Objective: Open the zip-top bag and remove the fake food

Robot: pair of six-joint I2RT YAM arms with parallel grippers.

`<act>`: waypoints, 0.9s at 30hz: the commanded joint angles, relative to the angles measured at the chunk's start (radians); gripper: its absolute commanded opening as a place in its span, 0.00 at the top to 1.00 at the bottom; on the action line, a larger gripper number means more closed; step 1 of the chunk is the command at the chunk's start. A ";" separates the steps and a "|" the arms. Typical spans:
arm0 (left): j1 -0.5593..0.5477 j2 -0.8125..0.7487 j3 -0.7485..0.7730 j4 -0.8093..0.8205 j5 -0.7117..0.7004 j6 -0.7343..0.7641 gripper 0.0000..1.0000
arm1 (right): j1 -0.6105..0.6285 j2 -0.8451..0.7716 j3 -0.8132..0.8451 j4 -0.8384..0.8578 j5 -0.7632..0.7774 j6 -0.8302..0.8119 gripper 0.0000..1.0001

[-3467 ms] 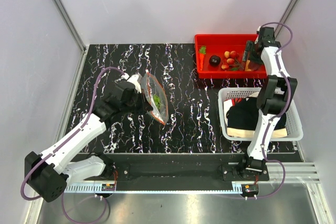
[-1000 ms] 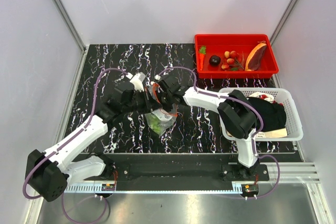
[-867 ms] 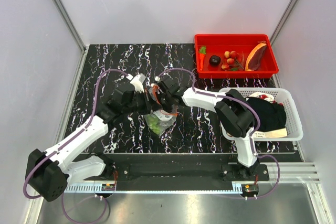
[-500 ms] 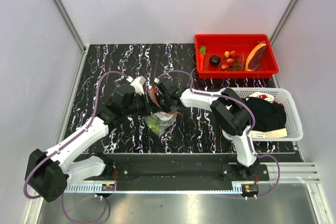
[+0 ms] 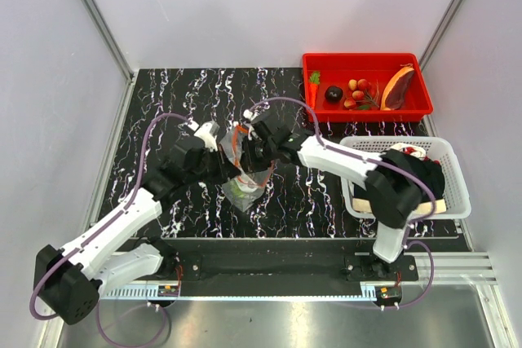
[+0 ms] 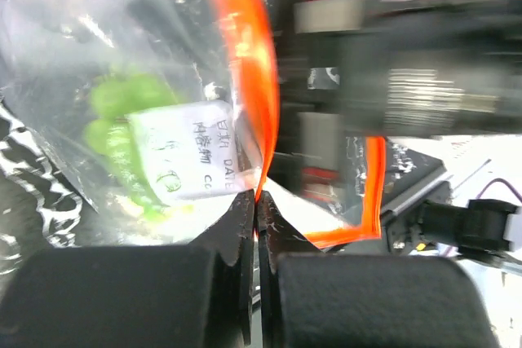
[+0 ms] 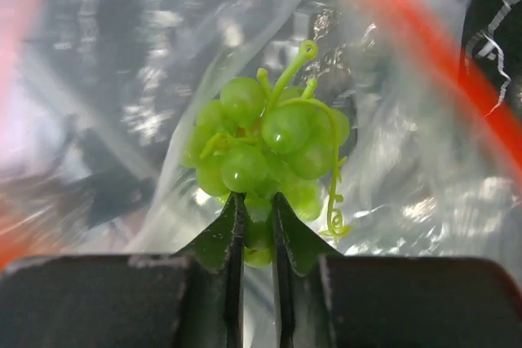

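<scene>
The zip-top bag (image 5: 243, 183), clear with an orange-red zip strip (image 6: 245, 63) and a white label (image 6: 192, 148), hangs open above the table's middle. My left gripper (image 6: 257, 201) is shut on the zip strip at the mouth's edge, seen from above to the bag's left (image 5: 222, 162). My right gripper (image 7: 258, 205) reaches down into the bag (image 7: 408, 160) and is shut on the lower grapes of a fake-food bunch of green grapes (image 7: 269, 148). From above, the right gripper (image 5: 249, 159) sits at the bag's mouth. The grapes show green through the plastic (image 6: 122, 103).
A red tray (image 5: 367, 61) at the back right holds a carrot (image 5: 313, 87), a dark purple piece (image 5: 333, 94), small tomatoes (image 5: 357, 91) and a pink slice (image 5: 396, 89). A white mesh basket (image 5: 457, 201) with a black cloth (image 5: 412, 177) stands at the right.
My right arm came from the red tray to the bag, and its jaws closed on the grapes inside. The left gripper kept its hold on the zip strip, and the bag shifted slightly.
</scene>
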 commanded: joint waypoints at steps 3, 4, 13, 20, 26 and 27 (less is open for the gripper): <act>0.000 -0.042 0.043 -0.028 -0.041 0.047 1.00 | 0.020 -0.176 0.031 -0.034 0.026 -0.048 0.92; 0.000 -0.045 0.045 -0.031 -0.040 0.045 1.00 | 0.020 -0.185 0.045 -0.043 0.038 -0.054 0.92; 0.002 -0.094 0.052 -0.092 -0.087 0.068 1.00 | 0.018 -0.266 0.099 -0.134 0.141 -0.141 0.95; 0.011 -0.120 0.031 -0.127 -0.213 0.028 1.00 | 0.018 -0.329 0.094 -0.161 0.127 -0.120 0.96; 0.014 -0.084 0.040 -0.109 -0.192 0.036 1.00 | 0.018 -0.358 0.123 -0.151 0.140 -0.111 0.95; 0.014 -0.071 0.037 -0.104 -0.161 0.037 1.00 | 0.017 -0.360 0.136 -0.151 0.156 -0.114 0.95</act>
